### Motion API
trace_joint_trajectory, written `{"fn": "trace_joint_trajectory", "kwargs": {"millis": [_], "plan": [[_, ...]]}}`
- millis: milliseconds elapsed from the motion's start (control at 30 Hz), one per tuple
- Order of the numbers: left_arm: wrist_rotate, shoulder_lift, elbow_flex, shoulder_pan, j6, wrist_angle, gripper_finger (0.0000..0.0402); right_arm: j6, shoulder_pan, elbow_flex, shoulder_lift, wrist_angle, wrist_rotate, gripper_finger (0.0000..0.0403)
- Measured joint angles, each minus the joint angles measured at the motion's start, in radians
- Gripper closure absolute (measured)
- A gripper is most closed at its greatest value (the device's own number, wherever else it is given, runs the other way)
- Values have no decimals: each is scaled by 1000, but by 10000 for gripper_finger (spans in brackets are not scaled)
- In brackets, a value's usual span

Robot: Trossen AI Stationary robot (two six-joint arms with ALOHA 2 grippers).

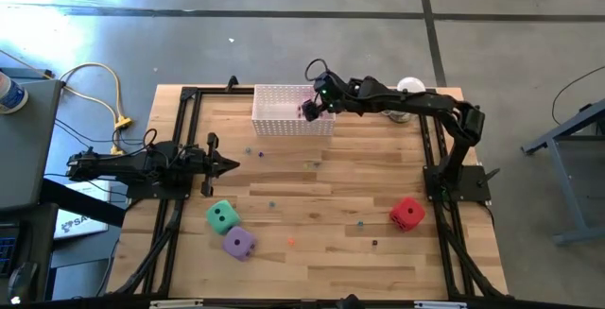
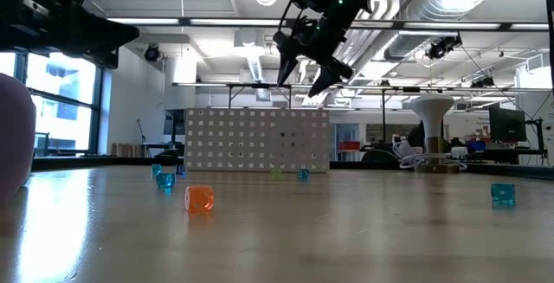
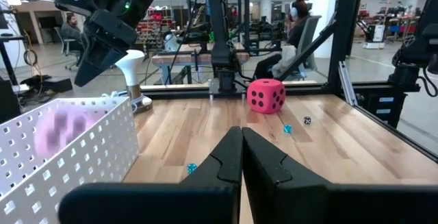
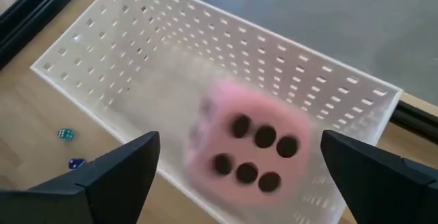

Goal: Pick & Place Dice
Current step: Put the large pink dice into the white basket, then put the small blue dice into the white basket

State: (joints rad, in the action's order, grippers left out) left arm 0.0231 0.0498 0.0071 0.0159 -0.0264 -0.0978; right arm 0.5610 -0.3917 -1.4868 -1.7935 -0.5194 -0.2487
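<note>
My right gripper (image 1: 317, 106) hangs open over the right end of the white perforated basket (image 1: 284, 111), slanting down. The pink die (image 4: 246, 148) shows blurred below and between its spread fingers (image 4: 116, 169), apart from both. It is inside the basket walls, seen through one as a pink blur (image 3: 65, 128). Whether it rests on the basket floor I cannot tell. The green die (image 1: 222, 216) and the purple die (image 1: 238, 243) sit on the table at the near left, and the red die (image 1: 406, 213) at the near right. My left gripper (image 1: 227, 165) waits shut and level at the left.
The basket stands at the table's far edge near the middle. A white lamp-like stand (image 1: 408, 90) sits to its right at the far edge. Small coloured specks (image 2: 199, 198) lie scattered over the wooden top. Black frame rails (image 1: 189, 139) run along both sides.
</note>
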Motion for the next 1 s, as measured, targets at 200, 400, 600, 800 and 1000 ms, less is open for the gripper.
{"fn": "trace_joint_trajectory", "kwargs": {"millis": [200, 400, 600, 800, 1000], "plan": [[0, 0, 0, 0, 0, 0, 401, -9, -2, 0, 0, 12, -8, 7], [0, 0, 0, 0, 0, 0, 401, -47, 14, 0, 34, 33, -15, 7], [0, 0, 0, 0, -8, -3, 401, -128, 87, 1, 128, 3, -95, 7], [0, 0, 0, 2, 112, -5, 401, -138, 257, 0, 228, -122, -271, 7], [18, 0, 0, -1, 103, -18, 401, 58, 474, 0, 285, -384, -476, 7]]}}
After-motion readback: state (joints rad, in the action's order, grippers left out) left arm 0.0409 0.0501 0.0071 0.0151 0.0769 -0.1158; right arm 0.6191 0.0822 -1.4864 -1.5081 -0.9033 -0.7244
